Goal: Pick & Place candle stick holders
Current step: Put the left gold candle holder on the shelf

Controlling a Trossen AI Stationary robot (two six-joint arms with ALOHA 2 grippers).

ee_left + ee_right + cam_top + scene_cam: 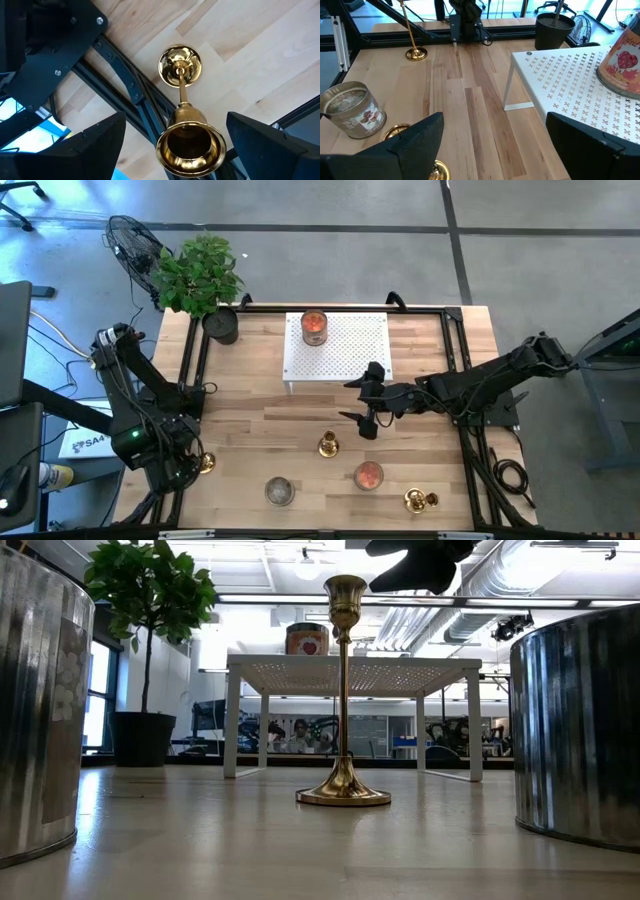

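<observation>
One candle jar (314, 326) atop white stand (350, 355)

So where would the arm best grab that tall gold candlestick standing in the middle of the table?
Probably by the slim stem of the candlestick, just under the cup, coming down from above with a finger on either side. It stands upright, the stem is thin and straight, and the wider cup above would likely keep it from slipping. The open right gripper is beside it.

Grey concrete floor (350, 260), ceiling pipes (520, 580)
</observation>
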